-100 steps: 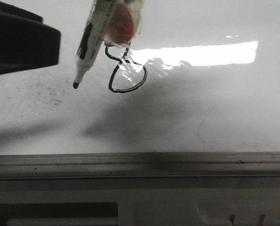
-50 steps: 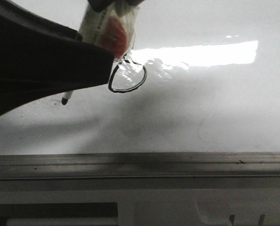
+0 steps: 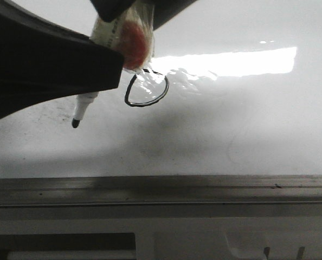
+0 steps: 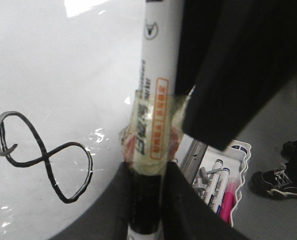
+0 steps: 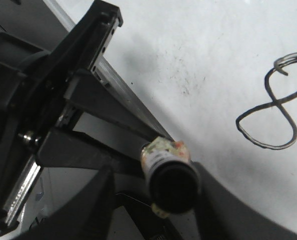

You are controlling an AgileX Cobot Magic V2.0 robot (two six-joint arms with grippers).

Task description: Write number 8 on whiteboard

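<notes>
The whiteboard (image 3: 231, 130) fills most of the front view as a glossy tabletop, with a bright glare strip in the upper right of the frame and a grey rail (image 3: 204, 187) running across the lower third. The number 8 (image 3: 146, 89) sits in the upper middle of that frame. Its wide lower loop is in plain sight, while its upper loop is largely hidden behind the taped part of the marker (image 3: 85, 105).

The marker slants down toward the lower left, and its black tip (image 3: 75, 123) is left of the figure and apart from it. Whether the tip touches the board cannot be told. A red patch (image 3: 134, 38) shows under clear tape on the barrel.

The left gripper (image 3: 104, 65) comes in as a large dark wedge from the left edge and covers the marker's middle. In the left wrist view its 2 fingers (image 4: 113, 210) press against both sides of the barrel, so the jaws are narrow and clasp it.

The right gripper (image 3: 134, 8) enters from the top edge. In the right wrist view its fingers (image 5: 103, 200) flank the marker's butt end, open around it.

In the lower right of the left wrist view, off the board, lies a white tray (image 4: 238, 150) of spare pens.
</notes>
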